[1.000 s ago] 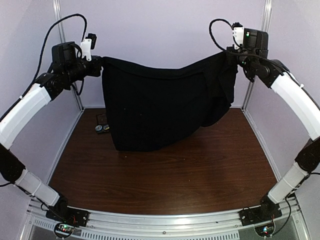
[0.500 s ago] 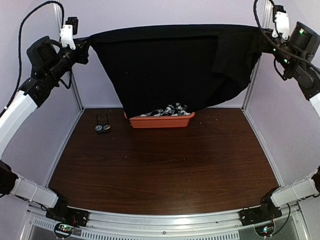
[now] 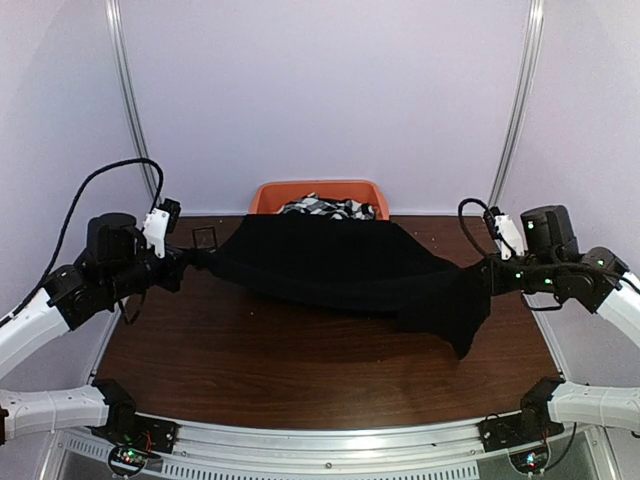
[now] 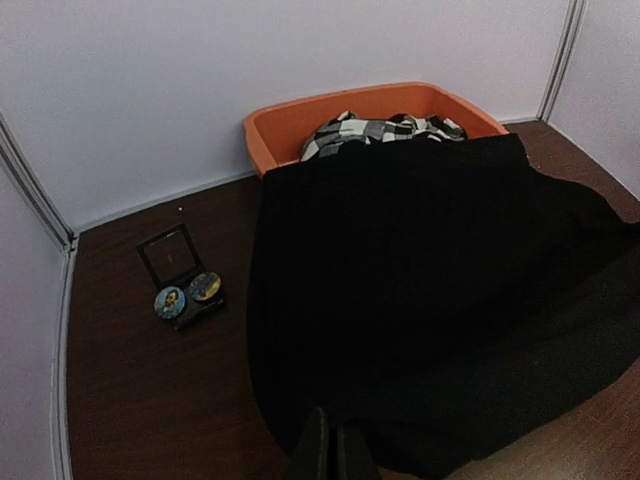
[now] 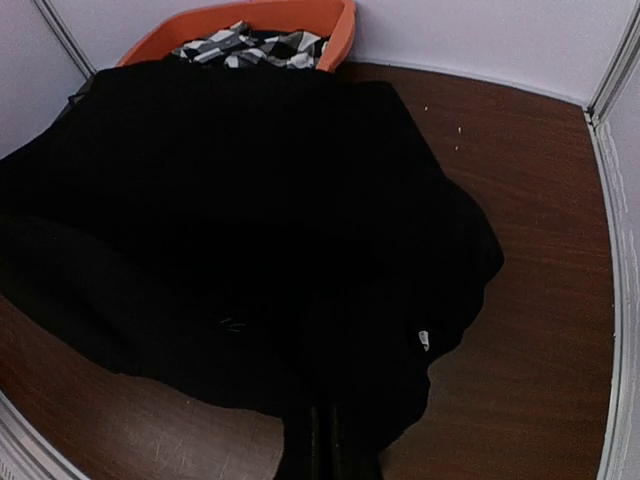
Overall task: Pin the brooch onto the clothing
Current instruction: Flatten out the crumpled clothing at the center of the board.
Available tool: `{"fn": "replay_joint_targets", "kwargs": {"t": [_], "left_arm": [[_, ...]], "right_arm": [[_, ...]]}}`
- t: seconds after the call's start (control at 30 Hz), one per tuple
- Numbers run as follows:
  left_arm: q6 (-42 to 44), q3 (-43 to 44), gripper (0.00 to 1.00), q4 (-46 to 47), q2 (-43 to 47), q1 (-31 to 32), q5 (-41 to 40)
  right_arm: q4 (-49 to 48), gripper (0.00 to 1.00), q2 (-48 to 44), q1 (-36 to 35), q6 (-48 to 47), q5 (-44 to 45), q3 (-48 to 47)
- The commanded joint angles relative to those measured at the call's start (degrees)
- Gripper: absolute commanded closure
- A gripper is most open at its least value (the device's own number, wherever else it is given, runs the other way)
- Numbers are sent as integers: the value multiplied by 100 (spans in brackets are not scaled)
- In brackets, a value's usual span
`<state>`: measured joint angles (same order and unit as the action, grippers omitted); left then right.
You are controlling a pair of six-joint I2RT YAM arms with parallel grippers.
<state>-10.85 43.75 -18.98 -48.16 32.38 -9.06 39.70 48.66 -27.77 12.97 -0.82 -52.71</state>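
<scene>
The clothing, a large plain black shirt, is stretched low over the table between both arms. My left gripper is shut on its left edge, and the left wrist view shows the fingers pressed together on the cloth. My right gripper is shut on the right edge, where a flap hangs down. The shirt shows a tiny white tag in the right wrist view. Two round brooches lie in a small open black case left of the shirt.
An orange bin with black-and-white patterned fabric stands against the back wall behind the shirt. The brooch case sits at the back left of the brown table. Walls and metal posts close in both sides.
Both arms have come down from high up. The shirt, first hanging like a curtain, now lies spread low over the table, and the orange bin behind it shows in part.
</scene>
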Motion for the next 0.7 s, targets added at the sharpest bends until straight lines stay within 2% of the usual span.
{"fn": "replay_joint_targets", "kwargs": {"t": [0.0, 0.13, 0.3, 0.43, 0.67], "left_arm": [[-1057, 25, 100, -1012, 103, -4, 156], [-1443, 75, 100, -1704, -117, -6, 155], [-2061, 92, 100, -2053, -337, -4, 246], [-2525, -158, 100, -2052, -199, 7, 465], [-3446, -645, 100, -1987, -58, 517, 792]], "right_arm": [[927, 100, -297, -78, 481, -216, 200], [1214, 100, -164, -93, 579, -131, 349], [1440, 100, 356, -124, 826, 24, 178], [1494, 100, 362, -360, 1171, 12, 412], [1386, 96, 106, -1023, 1852, 4, 1225]]}}
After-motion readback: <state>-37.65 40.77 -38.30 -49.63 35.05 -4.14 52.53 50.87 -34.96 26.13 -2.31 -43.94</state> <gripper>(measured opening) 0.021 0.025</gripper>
